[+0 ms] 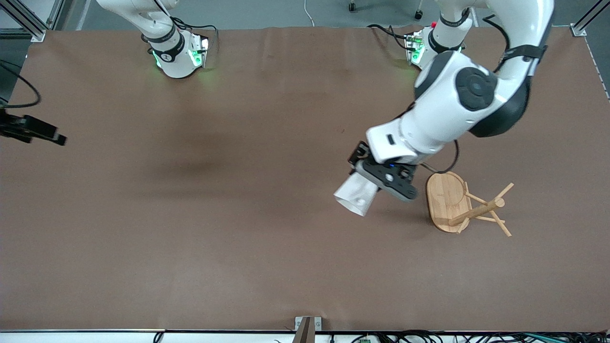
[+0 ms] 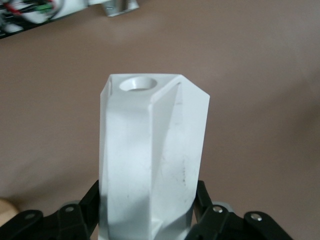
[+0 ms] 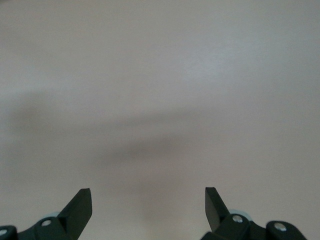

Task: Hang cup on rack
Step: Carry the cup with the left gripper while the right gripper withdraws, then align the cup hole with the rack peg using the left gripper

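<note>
The white faceted cup (image 1: pixel 356 195) is held in my left gripper (image 1: pixel 371 185), whose fingers are shut on its sides, high above the table. In the left wrist view the cup (image 2: pixel 150 145) sticks out from my left gripper (image 2: pixel 147 212), with the round hole of its tab handle (image 2: pixel 137 83) at the outer end. The bamboo rack (image 1: pixel 448 200) stands on its oval base beside the cup, toward the left arm's end of the table; its post and thin pegs (image 1: pixel 495 205) are bare. My right gripper (image 1: pixel 57 138) is moving, open and empty at the right arm's end (image 3: pixel 148 200).
The brown table mat (image 1: pixel 214 214) covers the whole table. The arm bases (image 1: pixel 178 57) stand at the edge farthest from the front camera. A metal bracket (image 1: pixel 307 328) sits at the edge nearest the front camera.
</note>
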### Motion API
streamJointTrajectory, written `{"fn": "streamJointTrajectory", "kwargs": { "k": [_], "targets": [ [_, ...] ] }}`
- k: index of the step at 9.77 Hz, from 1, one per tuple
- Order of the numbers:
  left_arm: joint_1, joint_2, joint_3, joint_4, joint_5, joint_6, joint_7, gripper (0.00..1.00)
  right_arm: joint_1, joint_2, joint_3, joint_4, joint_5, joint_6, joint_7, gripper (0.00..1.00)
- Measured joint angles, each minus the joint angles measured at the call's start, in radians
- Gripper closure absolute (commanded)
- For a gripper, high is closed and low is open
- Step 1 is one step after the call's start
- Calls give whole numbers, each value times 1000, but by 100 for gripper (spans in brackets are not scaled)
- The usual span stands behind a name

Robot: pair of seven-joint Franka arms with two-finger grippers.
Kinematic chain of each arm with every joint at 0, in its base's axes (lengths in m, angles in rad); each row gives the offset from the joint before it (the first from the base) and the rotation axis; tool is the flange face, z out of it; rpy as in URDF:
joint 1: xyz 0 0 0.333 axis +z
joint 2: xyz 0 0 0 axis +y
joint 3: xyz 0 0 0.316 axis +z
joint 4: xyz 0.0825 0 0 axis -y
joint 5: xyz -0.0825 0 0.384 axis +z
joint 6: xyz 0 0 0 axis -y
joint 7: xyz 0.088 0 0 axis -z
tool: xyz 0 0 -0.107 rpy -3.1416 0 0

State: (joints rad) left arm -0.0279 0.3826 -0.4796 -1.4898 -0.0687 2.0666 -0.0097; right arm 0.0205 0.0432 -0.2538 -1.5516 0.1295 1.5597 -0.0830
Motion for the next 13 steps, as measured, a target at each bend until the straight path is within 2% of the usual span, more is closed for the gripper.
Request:
{"fn": "streamJointTrajectory", "kwargs": {
  "k": [2, 4, 6, 9, 11, 13],
  "targets": [
    [64, -18, 7, -19, 0, -39, -63, 100, -5, -7, -44, 45, -46, -18, -67, 0],
    [83, -81, 43, -127, 0, -34, -105, 100, -23, -26, -10, 54, -72, -47, -12, 0],
    [136, -185, 51, -284, 0, 30, -110, 100, -41, -36, 49, 54, -77, -55, 37, 0],
    [185, -318, 52, -516, 0, 153, -110, 100, -45, -36, 55, 54, -82, -57, 39, 0],
    [190, -346, 53, -603, 0, 219, -104, 100, -46, -36, 55, 53, -83, -57, 41, 0],
    [195, -350, 54, -632, 0, 232, -57, 100, -45, -36, 62, 51, -83, -63, 69, 0]
  ]
}}
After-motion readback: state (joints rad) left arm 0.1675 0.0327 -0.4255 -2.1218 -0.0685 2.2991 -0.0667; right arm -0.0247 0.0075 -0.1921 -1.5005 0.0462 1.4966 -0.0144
